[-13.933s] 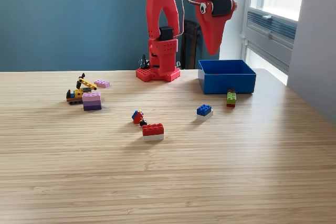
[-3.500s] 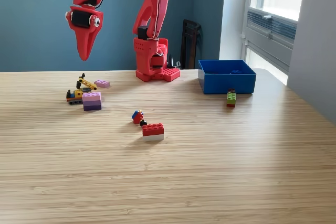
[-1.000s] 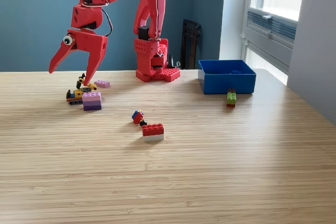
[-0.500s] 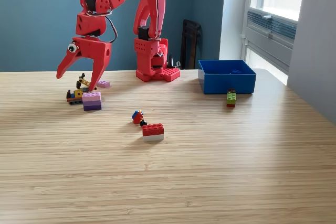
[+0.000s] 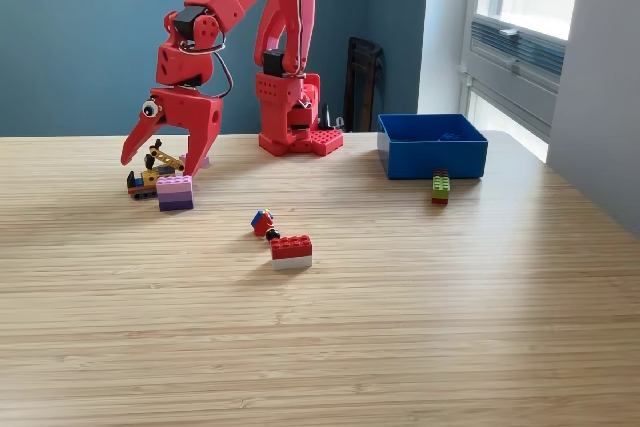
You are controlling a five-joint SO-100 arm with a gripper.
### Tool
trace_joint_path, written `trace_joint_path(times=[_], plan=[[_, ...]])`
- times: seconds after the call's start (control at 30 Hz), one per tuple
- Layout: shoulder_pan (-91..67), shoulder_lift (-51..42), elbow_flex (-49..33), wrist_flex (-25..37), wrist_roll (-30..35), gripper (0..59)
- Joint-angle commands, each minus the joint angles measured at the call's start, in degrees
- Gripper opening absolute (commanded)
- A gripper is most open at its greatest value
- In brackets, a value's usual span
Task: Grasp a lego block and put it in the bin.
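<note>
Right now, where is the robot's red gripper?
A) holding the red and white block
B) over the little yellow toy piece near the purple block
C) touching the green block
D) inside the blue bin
B: the gripper hangs open around the yellow piece just behind the purple block, far from the blue bin, which sits at the exterior view's right.

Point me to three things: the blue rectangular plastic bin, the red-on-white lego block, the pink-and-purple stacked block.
Blue rectangular plastic bin (image 5: 432,159): exterior view, front wall.
Red-on-white lego block (image 5: 291,248): exterior view, red upper part, front face.
Pink-and-purple stacked block (image 5: 175,194): exterior view, middle of front face.
</note>
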Motion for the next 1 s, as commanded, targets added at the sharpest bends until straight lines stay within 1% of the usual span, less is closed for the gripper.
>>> trace_joint_path(times=[0.03, 0.3, 0.5, 0.53, 0.63, 0.8, 0.93, 1.0], plan=[[0.26, 0.7, -0.09, -0.88, 0.26, 33.4], [0.26, 0.7, 0.88, -3.52, -0.79, 23.1], [0.26, 0.7, 0.62, -4.22, -2.64, 6.1], [0.26, 0.7, 0.62, -4.31, -2.99, 5.1], [0.09, 0.7, 0.7, -4.92, -4.04, 3.6], [0.0, 0.7, 0.7, -5.01, -4.83, 2.7], [-0.09, 0.7, 0.79, -5.1, -5.45, 2.8], [-0.7, 0.7, 1.41, -6.24, -7.12, 4.5]])
